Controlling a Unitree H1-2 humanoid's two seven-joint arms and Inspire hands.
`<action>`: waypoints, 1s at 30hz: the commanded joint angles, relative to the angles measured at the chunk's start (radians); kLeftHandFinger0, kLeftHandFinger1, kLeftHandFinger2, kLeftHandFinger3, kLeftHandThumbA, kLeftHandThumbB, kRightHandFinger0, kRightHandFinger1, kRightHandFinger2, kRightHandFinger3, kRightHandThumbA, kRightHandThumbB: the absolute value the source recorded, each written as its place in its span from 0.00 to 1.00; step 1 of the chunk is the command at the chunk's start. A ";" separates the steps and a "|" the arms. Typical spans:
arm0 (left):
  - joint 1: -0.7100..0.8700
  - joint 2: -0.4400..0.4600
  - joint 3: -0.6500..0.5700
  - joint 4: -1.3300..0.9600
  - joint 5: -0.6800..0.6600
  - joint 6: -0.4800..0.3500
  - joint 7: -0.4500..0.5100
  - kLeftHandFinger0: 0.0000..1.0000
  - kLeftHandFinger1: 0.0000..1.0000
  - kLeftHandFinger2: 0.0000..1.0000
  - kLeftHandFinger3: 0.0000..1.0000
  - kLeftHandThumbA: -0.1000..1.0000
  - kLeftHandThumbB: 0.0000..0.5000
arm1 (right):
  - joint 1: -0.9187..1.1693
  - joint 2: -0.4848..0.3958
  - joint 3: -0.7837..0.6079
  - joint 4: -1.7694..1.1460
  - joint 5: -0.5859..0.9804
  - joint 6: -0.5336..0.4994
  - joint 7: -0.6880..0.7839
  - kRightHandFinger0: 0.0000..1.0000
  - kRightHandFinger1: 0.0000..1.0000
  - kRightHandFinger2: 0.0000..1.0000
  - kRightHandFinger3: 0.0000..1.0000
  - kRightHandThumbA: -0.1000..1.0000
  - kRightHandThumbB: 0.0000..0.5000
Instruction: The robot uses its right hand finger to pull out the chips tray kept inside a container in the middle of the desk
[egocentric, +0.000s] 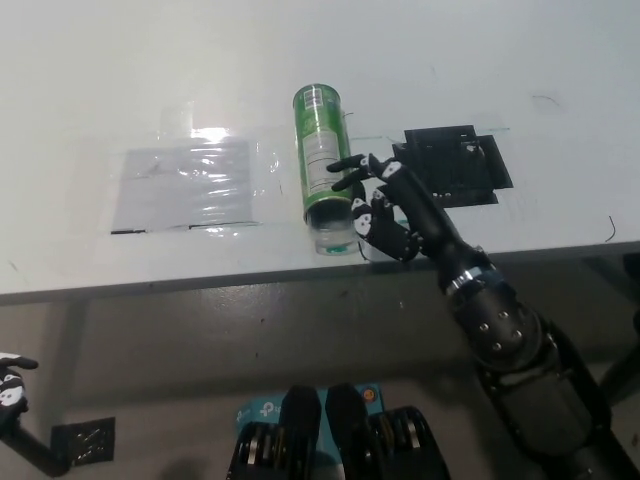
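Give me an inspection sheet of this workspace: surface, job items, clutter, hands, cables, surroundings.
Surface: white desk, marked with a few small scuffs.
Job items: green chips container lying on its side at mid-desk, open end toward the robot; clear tray just showing at its mouth.
Clutter: clear plastic sheet taped left of the container; black square patch on its right.
Hands: right hand open beside the container's mouth, fingers spread, holding nothing; left hand low at the picture's left edge, off the desk.
Cables: nothing seen.
Surroundings: grey floor below the desk edge, black desk feet.
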 joint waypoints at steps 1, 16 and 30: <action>-0.009 0.028 0.007 -0.036 -0.004 -0.008 -0.013 0.13 0.10 0.18 0.39 0.11 0.00 | -0.073 0.000 0.018 0.044 -0.059 -0.121 -0.010 0.02 0.13 0.60 0.72 0.00 0.39; -0.022 0.039 0.012 -0.039 -0.012 -0.011 -0.019 0.15 0.12 0.20 0.39 0.10 0.00 | -0.091 -0.074 0.045 0.156 -0.167 -0.217 -0.014 0.11 0.20 0.57 0.74 0.00 0.32; -0.032 0.083 0.036 -0.074 -0.030 0.026 -0.023 0.13 0.11 0.20 0.38 0.12 0.00 | 0.001 -0.063 0.105 0.146 -0.210 -0.242 0.005 0.02 0.14 0.61 0.74 0.00 0.31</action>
